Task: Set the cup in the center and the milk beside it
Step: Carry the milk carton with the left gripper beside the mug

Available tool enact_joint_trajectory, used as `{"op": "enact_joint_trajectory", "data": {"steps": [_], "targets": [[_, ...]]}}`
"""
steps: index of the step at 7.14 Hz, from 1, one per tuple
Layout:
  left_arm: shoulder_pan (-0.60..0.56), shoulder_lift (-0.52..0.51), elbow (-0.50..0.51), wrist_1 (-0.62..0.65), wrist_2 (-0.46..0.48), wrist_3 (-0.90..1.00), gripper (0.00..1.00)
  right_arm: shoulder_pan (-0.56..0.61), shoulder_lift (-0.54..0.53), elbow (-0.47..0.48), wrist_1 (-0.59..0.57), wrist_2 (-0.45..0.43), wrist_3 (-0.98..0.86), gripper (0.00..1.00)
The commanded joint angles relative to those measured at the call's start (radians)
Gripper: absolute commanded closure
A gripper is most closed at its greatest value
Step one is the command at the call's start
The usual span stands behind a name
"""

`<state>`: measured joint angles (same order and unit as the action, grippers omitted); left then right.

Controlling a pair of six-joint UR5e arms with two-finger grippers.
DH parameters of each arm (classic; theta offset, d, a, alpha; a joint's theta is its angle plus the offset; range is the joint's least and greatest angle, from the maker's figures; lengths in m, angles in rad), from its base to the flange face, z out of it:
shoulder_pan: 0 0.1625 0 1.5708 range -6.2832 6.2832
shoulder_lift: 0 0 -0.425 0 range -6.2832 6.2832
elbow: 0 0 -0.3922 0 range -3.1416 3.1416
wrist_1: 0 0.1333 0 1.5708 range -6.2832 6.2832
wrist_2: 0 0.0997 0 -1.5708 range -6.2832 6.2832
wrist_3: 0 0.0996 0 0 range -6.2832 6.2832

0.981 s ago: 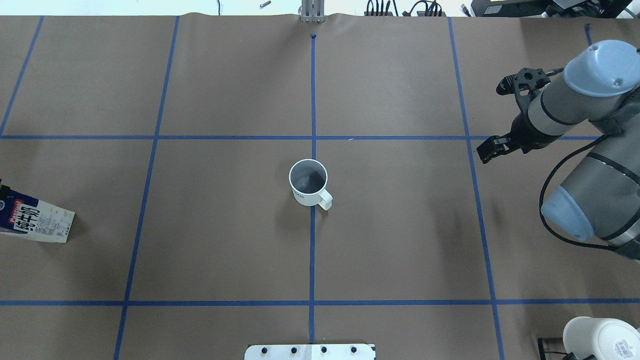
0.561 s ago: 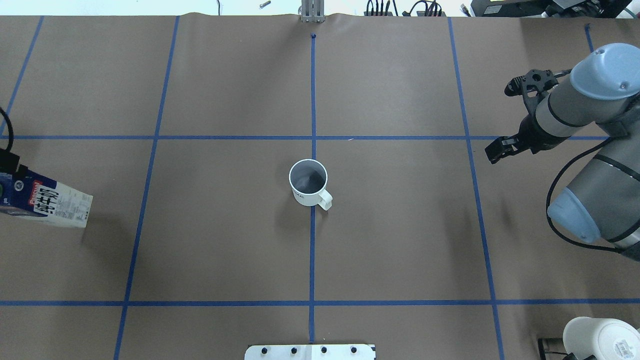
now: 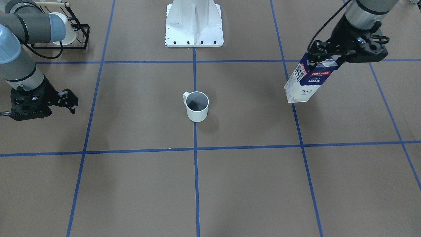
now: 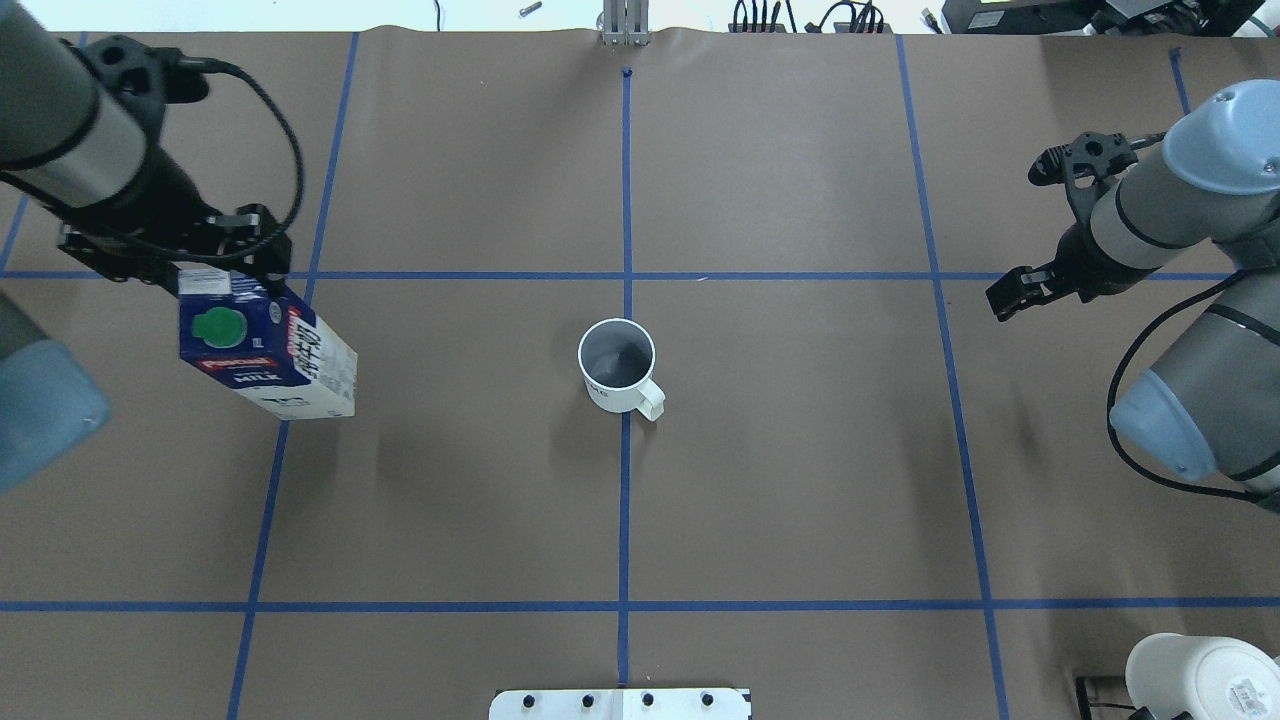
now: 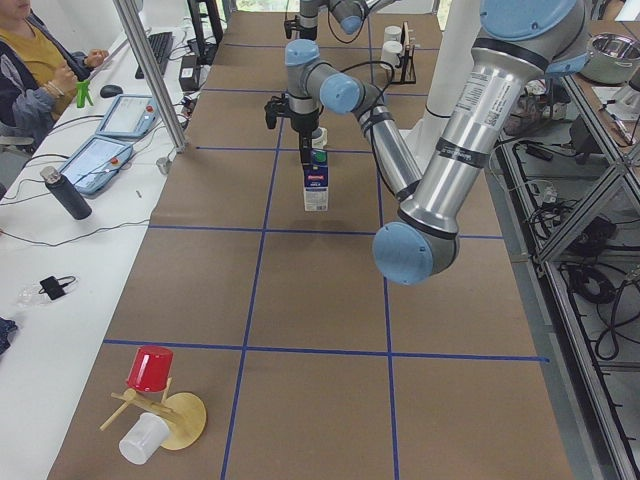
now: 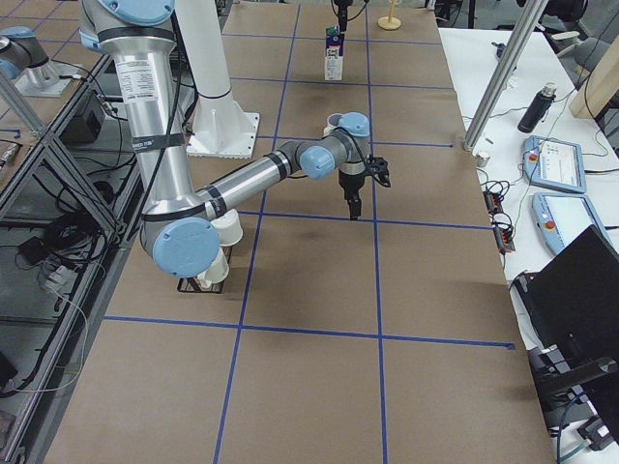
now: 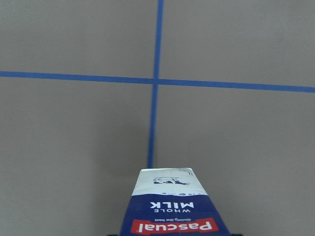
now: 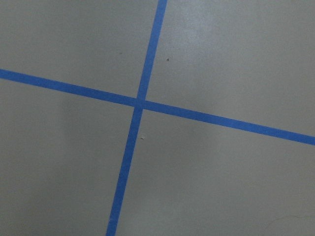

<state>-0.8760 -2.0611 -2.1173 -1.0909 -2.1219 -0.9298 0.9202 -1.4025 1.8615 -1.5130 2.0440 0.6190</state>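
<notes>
The cup (image 4: pixel 617 365), white with a grey inside, stands upright on the table's middle line, and also shows in the front view (image 3: pixel 197 107). Its handle points toward the robot. My left gripper (image 4: pixel 225 272) is shut on the top of the milk (image 4: pixel 268 358), a navy and white Pascual carton with a green cap. The carton hangs upright above the blue line well to the cup's left, apart from it, as the front view (image 3: pixel 308 80) and left wrist view (image 7: pixel 174 211) show. My right gripper (image 4: pixel 1008 296) is open, empty, far right of the cup.
A black rack (image 3: pixel 77 31) with white cups (image 4: pixel 1200 675) stands by the robot's right side. The white robot base (image 3: pixel 194 24) is at the near edge. A red cup (image 5: pixel 150 368) and a white cup (image 5: pixel 143 438) lie at the table's left end.
My left arm has carried the milk in from the left edge toward the centre and turned it so the green cap shows. My right arm has drawn back slightly to the right.
</notes>
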Motion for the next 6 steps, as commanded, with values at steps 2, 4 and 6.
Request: {"op": "enact_joint_trajectory", "data": {"steps": [2,4,6], "targets": [[0.118,-0.235,0.184,0.022,0.028,-0.121,0.87,0.026,-0.041,0.005,0.000,0.001,-0.047,0.00],[0.129,-0.257,0.223,-0.023,0.028,-0.139,0.87,0.028,-0.041,0.005,0.000,0.001,-0.048,0.00],[0.129,-0.257,0.340,-0.214,0.028,-0.146,0.87,0.031,-0.041,0.007,0.000,0.001,-0.048,0.00]]}}
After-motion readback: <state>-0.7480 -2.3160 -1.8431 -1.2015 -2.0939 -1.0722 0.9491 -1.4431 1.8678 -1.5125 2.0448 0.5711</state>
